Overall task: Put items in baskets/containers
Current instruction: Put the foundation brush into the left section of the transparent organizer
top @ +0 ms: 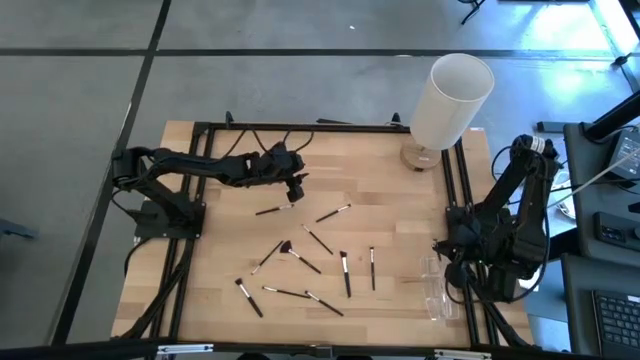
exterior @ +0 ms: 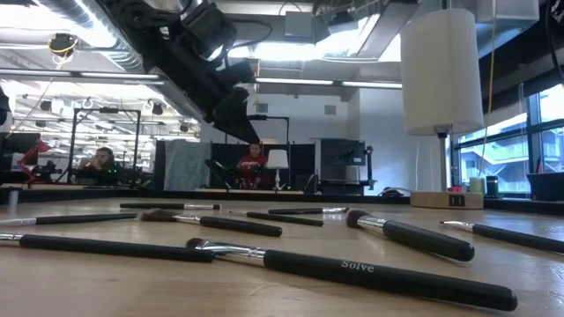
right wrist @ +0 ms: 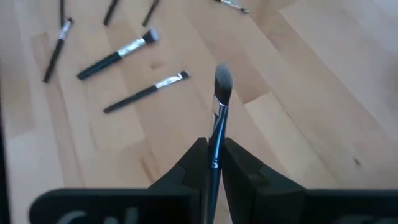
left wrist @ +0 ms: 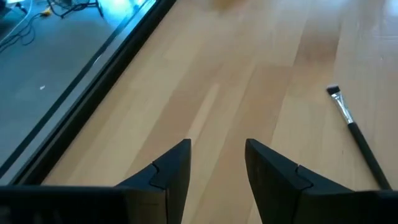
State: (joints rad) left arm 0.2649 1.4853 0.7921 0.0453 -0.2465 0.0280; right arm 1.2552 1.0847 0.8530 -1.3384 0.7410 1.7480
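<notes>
The right gripper holds a slim black-handled makeup brush with a grey bristle tip, its two dark fingers pinched narrow on the handle so the bristle end sticks out ahead of them. In the high view this arm sits folded at the right edge of the pale wooden tabletop, just above the small clear plastic rectangular box near the front right corner. The step in hand looks like the drop into that box. As the box is barely longer than a brush, the handle should be turned to lie along the box's long side and lowered inside the walls before the fingers part; a release while the brush is crosswise or high risks a bounce off the rim.

The left gripper hangs over the back left part of the tabletop with its jaws part open and nothing between them; one thin black brush with a silver ferrule lies just beside it, a likely next pick.

The tall white cylinder on a round wooden base stands at the back right corner and is no target. About ten loose black brushes lie scattered across the middle and front of the tabletop, well apart from the box, none of them yet inside it as far as the high view shows.
</notes>
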